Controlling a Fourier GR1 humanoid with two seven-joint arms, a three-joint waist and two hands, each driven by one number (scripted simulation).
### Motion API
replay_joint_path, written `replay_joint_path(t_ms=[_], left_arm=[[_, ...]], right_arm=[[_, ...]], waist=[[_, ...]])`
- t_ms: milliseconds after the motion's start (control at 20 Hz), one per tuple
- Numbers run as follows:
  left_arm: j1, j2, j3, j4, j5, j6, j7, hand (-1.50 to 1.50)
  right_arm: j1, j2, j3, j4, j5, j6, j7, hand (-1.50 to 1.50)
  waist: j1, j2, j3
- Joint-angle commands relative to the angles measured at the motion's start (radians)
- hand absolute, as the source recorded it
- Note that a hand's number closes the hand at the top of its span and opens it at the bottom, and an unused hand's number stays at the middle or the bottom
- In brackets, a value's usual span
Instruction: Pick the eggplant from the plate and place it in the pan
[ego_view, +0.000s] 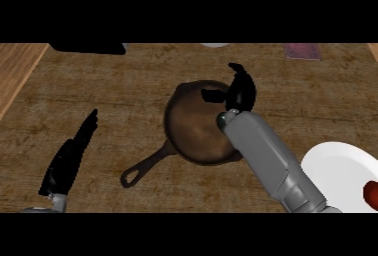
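Over the pan (198, 125) hung the right hand (240, 90), fingers spread open; whether it held anything I could not tell. No eggplant was plainly visible. Only a dark red shape (370, 194) lay on the plate (336, 165), nearer that arm. Left hand (70, 155) rested, fingers straight.

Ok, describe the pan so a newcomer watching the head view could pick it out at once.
Look at the middle of the brown counter: the pan lies there, partly under the right hand and forearm. It is a dark brown round skillet, with a long handle ending in a loop that points down-left. The white plate at the right edge is paler and has no handle.
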Motion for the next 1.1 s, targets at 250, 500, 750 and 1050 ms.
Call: replay_joint_path(t_ms=[250, 500, 750, 1050], left_arm=[[0.003, 0.013, 0.047, 0.032, 0.010, -0.005, -0.028, 0.00], [0.069, 0.010, 0.046, 0.013, -0.005, 0.009, -0.019, 0.00], [0.060, -0.010, 0.065, 0.022, 0.005, 0.018, -0.012, 0.00], [0.076, -0.002, 0.082, 0.023, 0.002, 0.007, -0.012, 0.00]], right_arm=[[-0.020, 0.005, -0.086, 0.041, -0.055, -0.408, -0.153, -1.50], [0.071, 0.003, -0.185, -0.023, -0.053, -0.484, -0.205, -1.50], [0.396, -0.012, -0.139, -0.332, -0.060, -0.478, -0.356, -1.50], [0.744, -0.104, -0.029, -0.706, 0.019, -0.382, -0.307, -1.50]], waist=[[-0.026, -0.012, -0.002], [-0.067, -0.025, -0.003], [-0.103, -0.033, -0.003], [-0.117, -0.036, -0.004]])
